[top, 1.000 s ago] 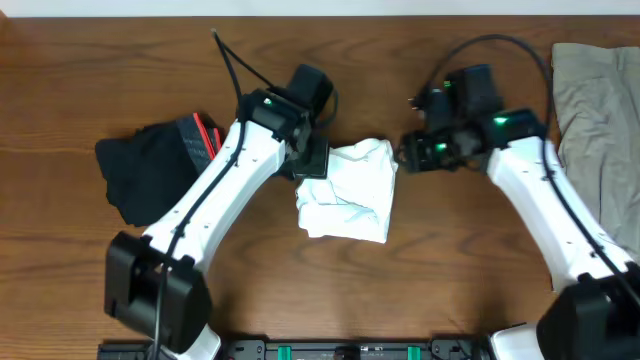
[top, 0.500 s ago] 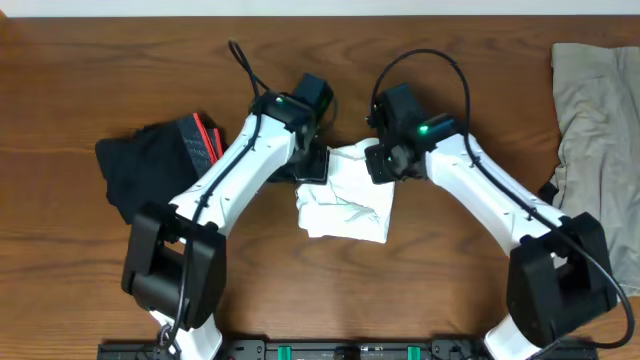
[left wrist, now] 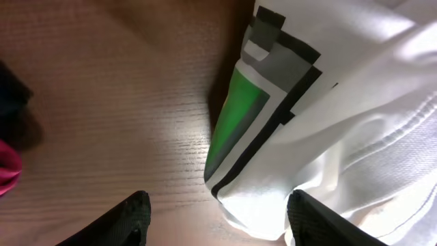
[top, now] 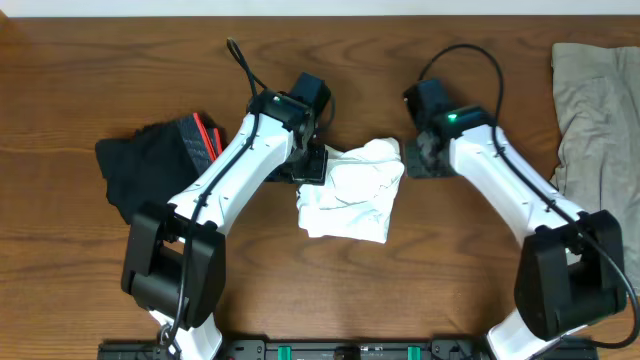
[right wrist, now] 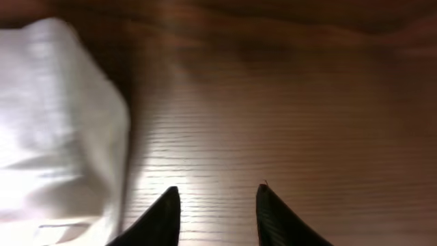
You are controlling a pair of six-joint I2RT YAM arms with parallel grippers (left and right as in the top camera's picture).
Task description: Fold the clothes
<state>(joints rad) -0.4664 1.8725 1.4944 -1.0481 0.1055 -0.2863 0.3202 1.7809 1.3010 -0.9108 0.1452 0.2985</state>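
Observation:
The white T-shirt (top: 350, 190) lies as a folded, rumpled bundle at the table's middle. My left gripper (top: 312, 163) is at its upper left corner. In the left wrist view it (left wrist: 218, 225) is open, and the shirt's edge (left wrist: 355, 102), with a green, grey and black print, lies between the fingers. My right gripper (top: 428, 160) is just right of the shirt's upper right corner. In the right wrist view it (right wrist: 217, 215) is open and empty over bare wood, with the shirt (right wrist: 54, 123) to its left. The black shorts (top: 150, 165) with a red waistband lie at the left. The beige-grey garment (top: 595, 110) lies at the far right.
The wooden table (top: 450, 280) shows bare in front of the shirt. The left arm's black cable (top: 240, 60) loops over the back of the table. A bit of the shorts' red waistband (left wrist: 7, 171) shows at the left wrist view's edge.
My right gripper reached onto the shirt's upper right corner, then drew back to the right, off the cloth. That corner now bulges further right. The left gripper stayed at the shirt's upper left corner.

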